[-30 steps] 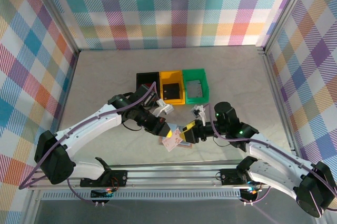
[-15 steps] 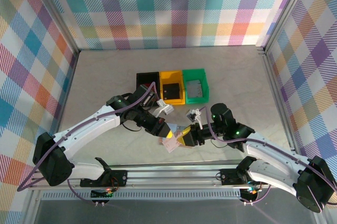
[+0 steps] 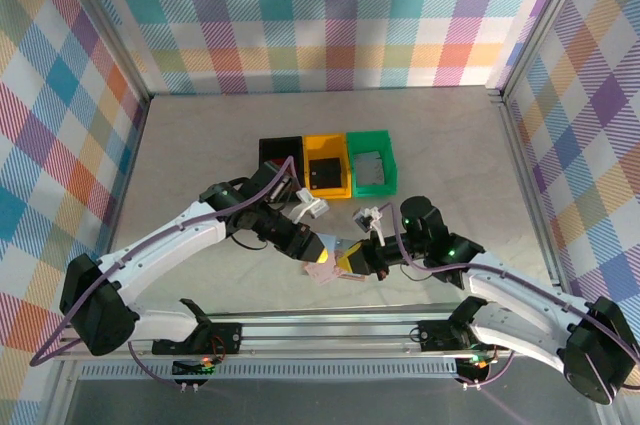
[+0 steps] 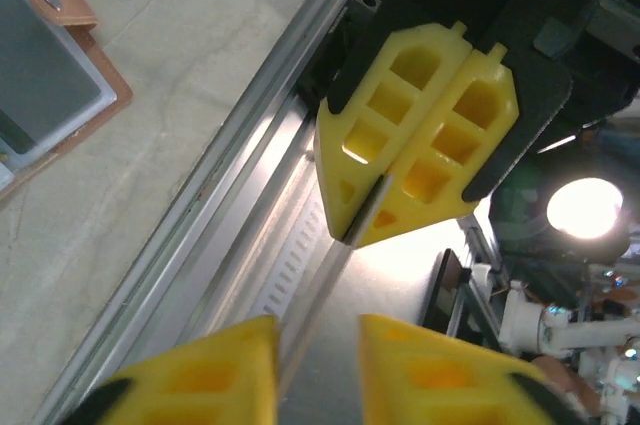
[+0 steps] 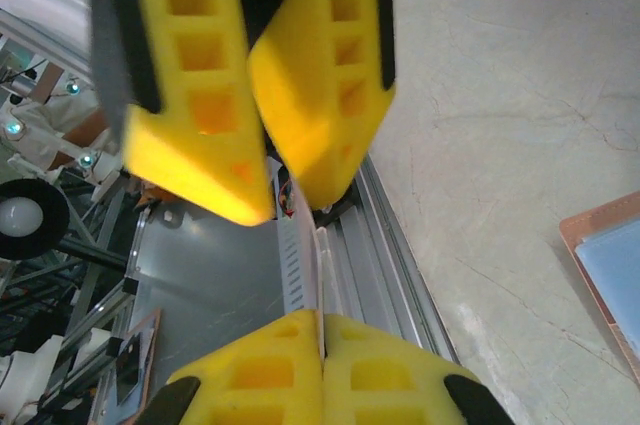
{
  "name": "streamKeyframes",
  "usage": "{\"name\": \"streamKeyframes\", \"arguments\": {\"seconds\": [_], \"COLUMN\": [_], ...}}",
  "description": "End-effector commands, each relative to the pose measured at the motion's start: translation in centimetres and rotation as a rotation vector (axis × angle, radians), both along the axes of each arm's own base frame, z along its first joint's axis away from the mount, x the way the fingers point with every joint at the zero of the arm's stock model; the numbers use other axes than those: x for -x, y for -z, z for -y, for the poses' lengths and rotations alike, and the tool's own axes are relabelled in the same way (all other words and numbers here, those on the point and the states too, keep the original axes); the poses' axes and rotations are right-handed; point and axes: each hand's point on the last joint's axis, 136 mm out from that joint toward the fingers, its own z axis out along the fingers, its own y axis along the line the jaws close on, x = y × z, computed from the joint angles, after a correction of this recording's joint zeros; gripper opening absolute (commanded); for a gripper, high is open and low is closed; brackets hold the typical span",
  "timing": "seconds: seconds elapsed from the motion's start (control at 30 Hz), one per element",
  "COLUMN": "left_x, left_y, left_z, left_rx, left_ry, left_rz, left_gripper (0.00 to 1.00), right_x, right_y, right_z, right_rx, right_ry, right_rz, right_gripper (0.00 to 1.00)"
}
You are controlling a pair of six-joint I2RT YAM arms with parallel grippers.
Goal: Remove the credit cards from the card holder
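Beige table (image 3: 200,145), bins (image 3: 326,140) behind; right end effector (image 5: 320,320) clamps credit card (image 4: 343,255), left end effector (image 4: 318,330) parted.

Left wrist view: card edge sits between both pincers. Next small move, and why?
Probably draw the left pincer back off the card: its fingers stand apart beside the card's edge, while the right pincer is shut on it. The card is already out of the card holder, so the right alone can carry it.
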Motion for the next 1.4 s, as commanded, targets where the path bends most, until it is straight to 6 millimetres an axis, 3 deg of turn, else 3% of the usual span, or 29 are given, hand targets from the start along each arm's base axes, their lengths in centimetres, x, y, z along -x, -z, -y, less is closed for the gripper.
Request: {"name": "streamKeyframes", "arguments": {"seconds": [0.0, 0.1, 0.2, 0.3, 0.43, 0.63, 0.8, 1.0, 1.37], "left_x": [0.2, -0.5, -2.5, -4.9, -7.6, -9.6, -10.4, -10.6, -10.5], "left_y": [-1.4, -2.0, -2.2, -2.2, -2.5, -3.5, -3.9, -3.9, -4.0], "left_z": [-0.3, -0.8, -2.2, -4.3, -8.1, -13.0, -15.5, -16.1, -16.2], "left_rx": [0.039, 0.029, -0.02, -0.092, -0.195, -0.268, -0.336, -0.364, -0.362], "left_ry": [0.001, -0.04, -0.146, -0.297, -0.516, -0.777, -0.889, -0.913, -0.913], "left_rz": [0.061, 0.135, 0.259, 0.395, 0.556, 0.721, 0.773, 0.785, 0.787], "left_gripper": [0.52, 0.64, 0.74, 0.88, 0.99, 1.0, 1.0, 1.0, 1.0], "right_x": [-0.6, -1.8, -4.6, -7.7, -11.7, -16.3, -19.8, -23.7, -28.9], "right_y": [-0.2, 0.0, 0.2, -0.2, -1.0, -1.5, -2.2, -1.5, 3.2], "right_z": [0.4, 1.0, 2.3, 4.3, 7.5, 10.1, 10.8, 10.6, 8.8], "right_rx": [0.01, 0.054, 0.14, 0.224, 0.306, 0.39, 0.411, 0.453, 0.551], "right_ry": [0.053, 0.141, 0.316, 0.5, 0.72, 0.881, 0.935, 0.948, 0.915], "right_rz": [0.056, 0.084, 0.111, 0.12, 0.052, -0.069, -0.124, -0.163, -0.233], "right_gripper": [0.0, 0.0, 0.0, 0.0, 0.0, 0.0, 0.0, 0.0, 0.0]}}
